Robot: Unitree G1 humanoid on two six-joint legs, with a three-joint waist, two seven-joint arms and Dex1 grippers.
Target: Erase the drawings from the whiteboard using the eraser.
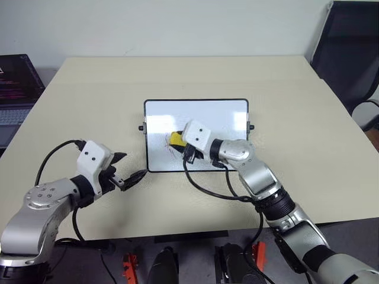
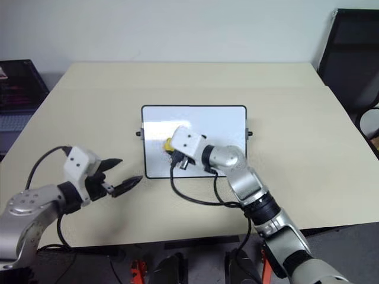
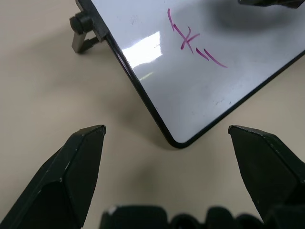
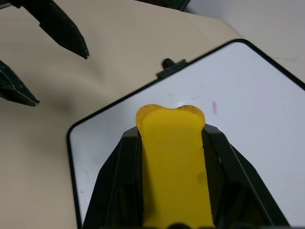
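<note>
From the head camera, the whiteboard (image 1: 196, 135) lies flat on the beige table (image 1: 296, 106), near its middle, long side across; the right gripper (image 1: 179, 144) reaches over the board's lower left part, clamped on the eraser (image 1: 176, 139), whose yellow end shows just beside the white wrist block; faint pink strokes of the drawings (image 1: 170, 142) show on the board next to the eraser; the left gripper (image 1: 131, 168) hangs over the bare table just off the board's lower left corner, its two black fingers spread apart with nothing between them; a laptop (image 1: 15, 89) sits at the table's far left edge and a dark chair (image 1: 349, 53) stands beyond the right side.

In the left wrist view, the left gripper's fingers (image 3: 71, 176) stand wide apart above the table; the board's rounded corner lies between them and a little beyond; pink crossed strokes and two short dashes mark the white surface; a black knob (image 3: 83, 24) juts from the frame's short side.

In the right wrist view, the yellow eraser fills the gap between the right gripper's black fingers (image 4: 119, 181), squeezed from both sides; its tip lies over the board, with a small pink mark (image 4: 214, 107) just beside it; the left gripper's fingertips show over the table past the board's corner.
</note>
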